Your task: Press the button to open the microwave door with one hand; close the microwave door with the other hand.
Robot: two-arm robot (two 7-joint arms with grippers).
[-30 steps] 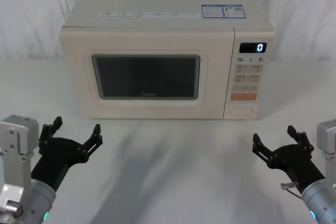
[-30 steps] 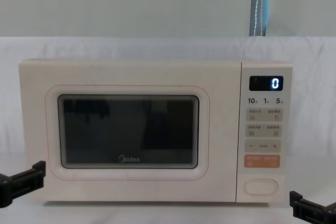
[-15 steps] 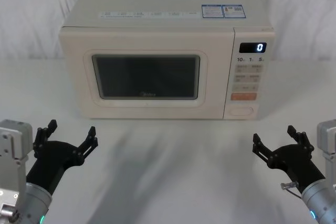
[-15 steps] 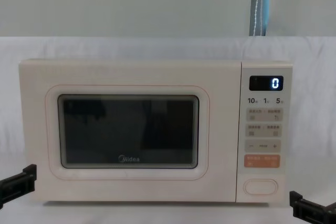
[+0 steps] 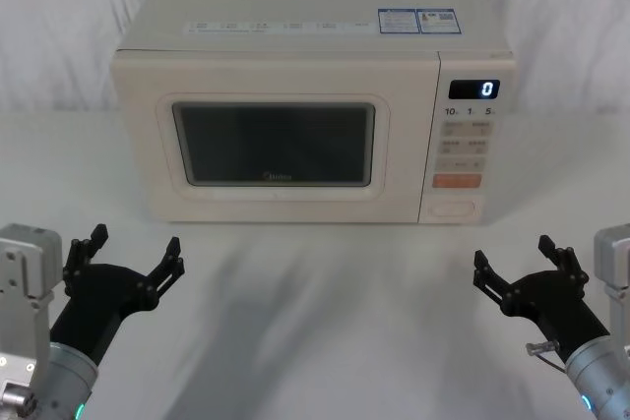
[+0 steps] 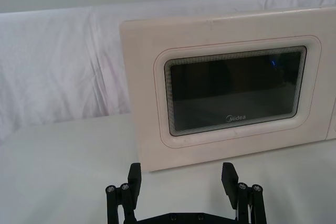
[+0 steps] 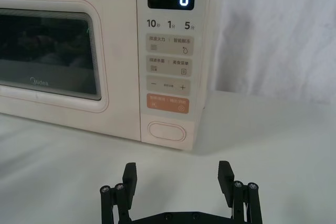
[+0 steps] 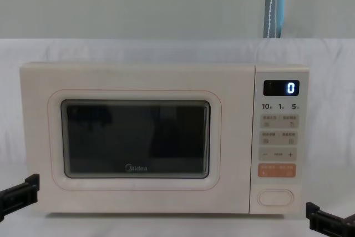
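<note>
White cloth (image 5: pixel 325 312) carries the microwave, door (image 5: pixel 273 143) closed, button (image 5: pixel 452 210) untouched. Left gripper (image 5: pixel 131 261) and right gripper (image 5: pixel 520 270) hover near, open, empty.

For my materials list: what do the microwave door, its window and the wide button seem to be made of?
The microwave door: probably moulded plastic, cream, smooth with a soft sheen, rounded raised frame. Its window: dark, glossy glass or clear plastic, showing faint reflections; which one, I cannot tell. The button: likely the same cream plastic, matte, with a thin outline.
</note>
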